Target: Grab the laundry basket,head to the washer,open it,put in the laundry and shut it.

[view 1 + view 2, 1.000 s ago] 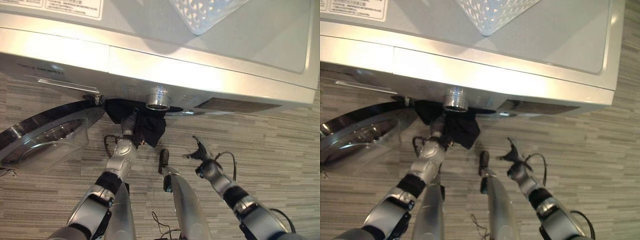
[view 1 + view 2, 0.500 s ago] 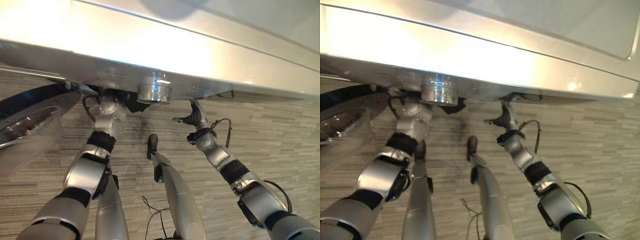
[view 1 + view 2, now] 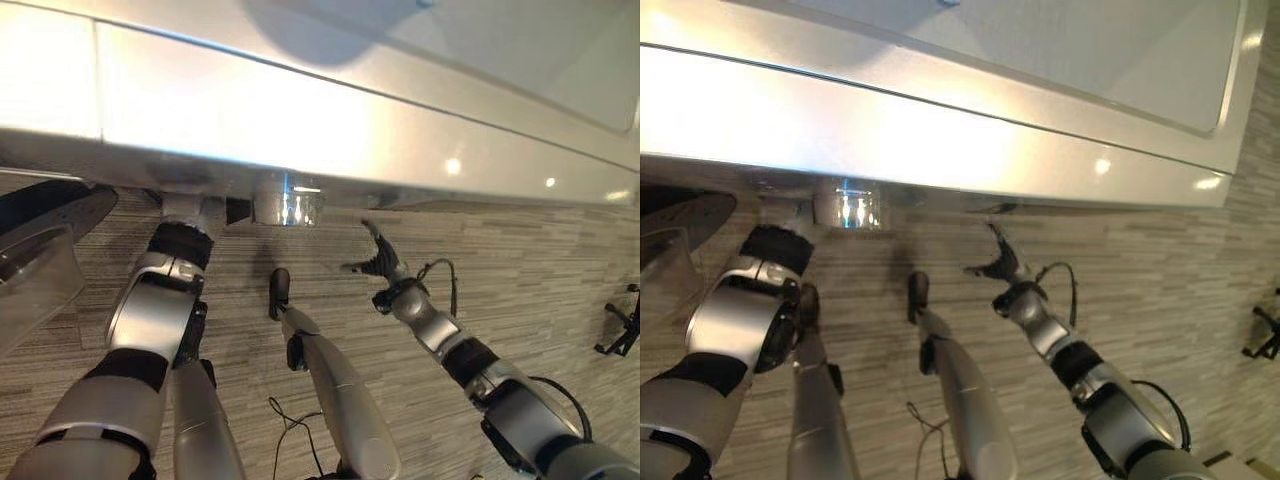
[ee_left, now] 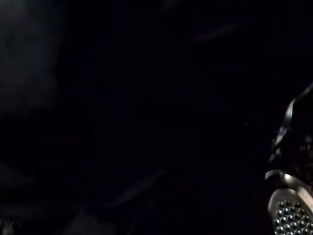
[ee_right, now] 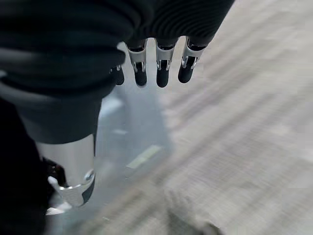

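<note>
The washer (image 3: 330, 110) fills the upper part of both eye views, seen from above its top panel, with the control knob (image 3: 288, 203) projecting from the front face and the floor (image 3: 540, 260) visible below it. The washer door (image 3: 35, 250) stands swung open at the robot's left, which leaves the drum opening free for loading. The left arm reaches forward under the front edge of the washer and disappears into the opening beside the knob; the left wrist view is almost wholly dark, with a perforated metal surface (image 4: 288, 218) at one edge, which is consistent with the drum interior. The left robot hand is hidden inside the machine, so it cannot be determined whether its fingers are apart or clamped on anything. The laundry is not distinguishable in the dark; judged from the arm position, it is being pushed into or released in the drum. The right robot hand (image 3: 380, 265) hangs clear of the washer front, above the floor, with fingers (image 5: 163, 73) spread and relaxed, holding and touching nothing; it is probably kept aside to leave the opening unobstructed. The current step is judged to be loading; closing the door is not yet done
</note>
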Motion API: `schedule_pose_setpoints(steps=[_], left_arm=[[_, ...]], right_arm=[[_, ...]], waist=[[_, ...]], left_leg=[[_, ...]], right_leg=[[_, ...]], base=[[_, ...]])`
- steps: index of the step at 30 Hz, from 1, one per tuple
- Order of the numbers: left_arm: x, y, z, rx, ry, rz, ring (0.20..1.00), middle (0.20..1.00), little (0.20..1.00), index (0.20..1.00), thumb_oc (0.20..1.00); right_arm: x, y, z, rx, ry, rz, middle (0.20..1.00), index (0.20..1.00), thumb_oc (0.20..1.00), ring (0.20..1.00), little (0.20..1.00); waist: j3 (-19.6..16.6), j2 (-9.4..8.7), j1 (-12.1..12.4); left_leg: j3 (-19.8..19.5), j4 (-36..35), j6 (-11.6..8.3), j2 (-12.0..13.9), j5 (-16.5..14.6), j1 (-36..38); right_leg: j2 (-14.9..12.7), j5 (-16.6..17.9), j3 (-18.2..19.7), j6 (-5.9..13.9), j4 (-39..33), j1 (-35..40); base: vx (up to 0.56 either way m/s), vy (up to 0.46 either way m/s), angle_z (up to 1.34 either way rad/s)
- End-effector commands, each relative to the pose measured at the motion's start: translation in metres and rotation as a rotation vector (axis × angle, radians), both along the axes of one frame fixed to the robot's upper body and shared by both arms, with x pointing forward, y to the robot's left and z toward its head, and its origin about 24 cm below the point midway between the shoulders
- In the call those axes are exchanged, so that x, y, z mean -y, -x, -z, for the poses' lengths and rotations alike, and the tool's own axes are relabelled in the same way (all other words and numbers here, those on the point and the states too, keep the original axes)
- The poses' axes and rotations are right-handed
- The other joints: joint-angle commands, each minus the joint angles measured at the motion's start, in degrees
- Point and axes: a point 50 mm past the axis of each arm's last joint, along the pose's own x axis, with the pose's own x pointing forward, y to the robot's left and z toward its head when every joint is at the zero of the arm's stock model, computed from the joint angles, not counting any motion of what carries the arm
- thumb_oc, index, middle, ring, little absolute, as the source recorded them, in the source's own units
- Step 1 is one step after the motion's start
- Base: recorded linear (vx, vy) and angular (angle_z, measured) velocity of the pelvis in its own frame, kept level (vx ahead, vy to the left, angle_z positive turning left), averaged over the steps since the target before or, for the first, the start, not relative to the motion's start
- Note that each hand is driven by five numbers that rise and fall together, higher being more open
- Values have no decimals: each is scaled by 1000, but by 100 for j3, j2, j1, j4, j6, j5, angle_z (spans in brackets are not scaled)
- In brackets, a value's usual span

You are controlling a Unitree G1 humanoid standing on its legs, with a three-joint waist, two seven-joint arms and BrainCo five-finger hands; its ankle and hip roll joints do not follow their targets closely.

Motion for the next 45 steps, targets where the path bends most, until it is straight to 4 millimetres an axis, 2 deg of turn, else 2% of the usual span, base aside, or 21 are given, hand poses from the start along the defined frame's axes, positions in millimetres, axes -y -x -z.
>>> schedule_pose_setpoints(steps=[1,5,8,14,15,16,17,20,21,22,23,24,26,28,29,30,33,36,38,42,45], left_arm=[[26,3,-54,178,-6,133,200,200,200,200,200],[42,1,-64,208,216,244,200,200,200,200,200],[33,4,-76,274,452,259,200,200,200,200,200],[10,33,-152,552,640,309,200,200,200,200,200],[3,40,-164,599,643,312,200,200,200,200,200],[3,40,-164,597,643,314,200,200,200,200,200],[-10,47,-170,667,652,268,200,200,200,200,200],[-14,49,-173,645,487,223,200,200,200,200,200],[-17,35,-157,421,-56,83,1000,1000,1000,1000,1000],[-17,35,-158,421,-60,82,1000,1000,1000,1000,1000],[-31,17,-126,115,-609,-75,1000,1000,1000,1000,1000],[-30,17,-126,115,-615,-75,1000,1000,1000,1000,1000],[-20,4,-91,-117,-1163,-204,1000,1000,1000,1000,1000],[-14,-4,-71,-207,-1299,-203,1000,1000,1000,1000,1000],[-8,-12,-40,-328,-1443,-185,1000,1000,1000,1000,1000],[-8,-12,-39,-330,-1442,-184,1000,1000,1000,1000,1000],[-2,-18,9,-483,-1620,-128,1000,1000,1000,1000,1000],[33,-20,44,-493,-1778,-26,1000,1000,1000,1000,1000],[41,-20,47,-473,-1774,-17,1000,1000,1000,1000,1000],[92,-14,67,-374,-1781,84,1000,1000,1000,1000,1000],[108,-12,54,-284,-1708,80,1000,1000,1000,1000,1000]], right_arm=[[-9,8,16,-129,-123,-24,1000,1000,1000,1000,1000],[-30,1,0,-125,-180,-95,1000,1000,1000,1000,1000],[-55,-16,-35,-51,-214,-142,1000,1000,1000,1000,1000],[-76,-39,-108,147,-224,-184,1000,1000,1000,1000,1000],[-52,-42,-90,111,-214,-90,1000,1000,1000,1000,1000],[-52,-42,-89,112,-215,-90,1000,1000,1000,1000,1000],[-11,-39,-46,28,-138,38,1000,1000,1000,1000,1000],[18,-25,-11,-54,-109,101,1000,1000,1000,1000,1000],[39,-11,14,-107,-89,129,1000,1000,1000,1000,1000],[39,-11,14,-106,-92,129,1000,1000,1000,1000,1000],[71,-1,24,-122,-26,157,1000,1000,1000,1000,1000],[71,0,24,-122,-29,158,1000,1000,1000,1000,1000],[95,14,31,-125,-13,174,1000,1000,1000,1000,1000],[98,16,32,-127,-21,180,1000,1000,1000,1000,1000],[99,15,31,-130,-20,184,1000,1000,1000,1000,1000],[99,15,32,-132,-19,183,1000,1000,1000,1000,1000],[99,10,31,-143,-11,200,1000,1000,1000,1000,1000],[88,2,33,-177,-1,205,1000,1000,1000,1000,1000],[85,0,33,-185,-1,212,1000,1000,1000,1000,1000],[56,-11,33,-211,-3,210,1000,1000,1000,1000,1000],[40,-18,26,-196,-12,199,1000,1000,1000,1000,1000]], waist=[[-125,-271,70],[-43,-282,82],[2,-342,67],[24,-476,-115],[48,-484,-188],[41,-483,-186],[53,-455,-245],[38,-412,-304],[5,-330,-330],[2,-348,-338],[-18,-179,-321],[4,-235,-335],[-8,17,-246],[-10,64,-235],[17,45,-246],[5,88,-211],[16,70,-218],[69,134,-110],[87,165,-67],[182,263,99],[189,295,172]], left_leg=[[19,601,190,171,-974,235],[86,628,195,189,-984,249],[171,645,180,213,-1006,310],[370,551,124,202,-853,332],[369,532,128,189,-822,320],[363,519,130,182,-810,316],[367,507,133,168,-793,317],[364,506,149,167,-771,291],[336,508,182,168,-730,264],[334,502,184,153,-708,250],[273,420,207,178,-768,293],[301,441,224,117,-611,210],[175,350,240,114,-685,146],[125,314,244,100,-634,82],[94,285,266,12,-438,-55],[77,276,240,86,-601,34],[62,238,255,25,-412,-91],[12,206,268,32,-404,-82],[0,195,274,24,-398,-76],[-28,154,289,-15,-370,-36],[-37,158,296,-42,-364,-38]], right_leg=[[-62,-94,286,500,-585,528],[-33,-42,373,520,-619,504],[2,-23,463,521,-629,514],[31,152,552,538,-727,441],[27,169,557,542,-752,430],[20,173,550,544,-758,427],[34,191,561,558,-800,433],[28,217,541,574,-815,433],[2,247,515,560,-809,437],[-12,257,514,561,-814,425],[-28,187,495,598,-799,468],[-90,294,468,568,-798,404],[-123,201,381,613,-795,407],[-152,205,331,619,-804,384],[-238,302,277,594,-819,287],[-165,195,292,615,-814,359],[-230,296,264,587,-831,258],[-228,269,251,571,-852,294],[-231,260,250,565,-853,306],[-273,239,232,537,-880,366],[-294,231,216,526,-885,391]], base=[[81,-3,-9],[2,-1,-12],[2,23,-8],[-8,7,-11],[-53,-30,-10],[16,-12,-4],[0,0,0],[0,0,0],[0,0,0],[40,42,-4],[-25,26,-5],[-25,46,-8],[34,-6,-6],[15,-22,11],[12,-11,21],[14,-13,22],[-30,26,16],[20,24,9],[10,10,6],[8,43,11],[0,8,8]])
